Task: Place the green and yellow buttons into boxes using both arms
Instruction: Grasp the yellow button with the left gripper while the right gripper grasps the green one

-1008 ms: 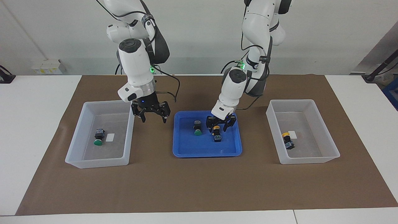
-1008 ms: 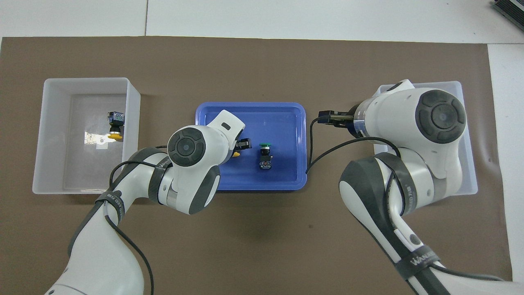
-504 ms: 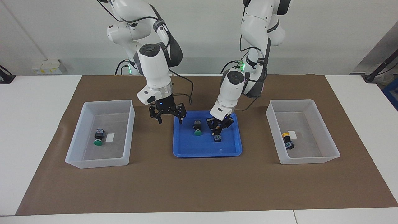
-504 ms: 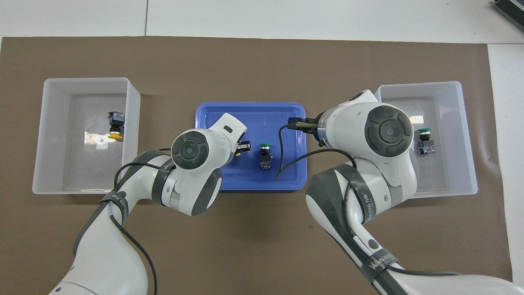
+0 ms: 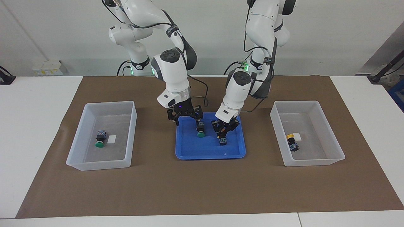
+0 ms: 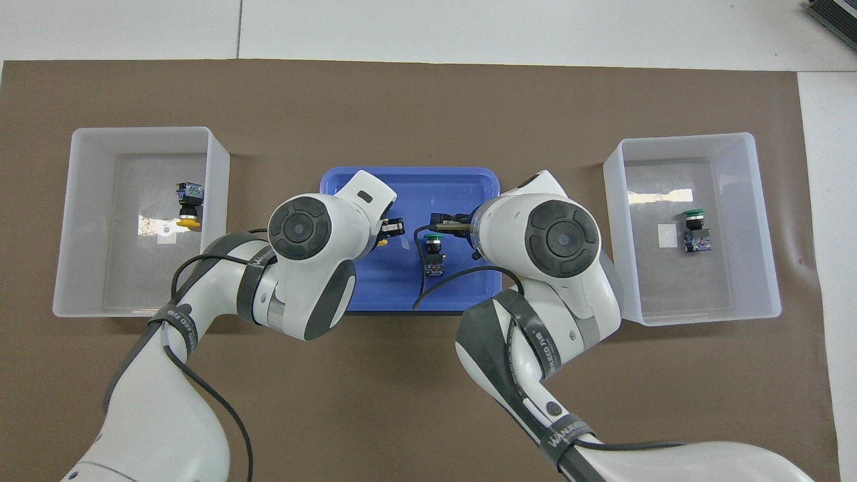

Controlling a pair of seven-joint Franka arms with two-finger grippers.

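In the blue tray (image 5: 189, 154) at the middle of the brown mat (image 5: 202, 189), two buttons remain. The left gripper (image 5: 223, 132) is down in the tray, its fingers pinched onto the yellow button (image 5: 222, 140), which lies at about three o'clock from the green button (image 5: 200, 130) in the facing view. The right gripper (image 5: 185, 117) hangs just above the green button at roughly eleven o'clock, its fingers spread wide. Toward the right arm's end, one box (image 5: 79, 157) holds a second green button (image 5: 100, 139) beside its white label (image 5: 111, 139); the other box (image 5: 331, 157), toward the left arm's end, holds a second yellow button (image 5: 292, 142).
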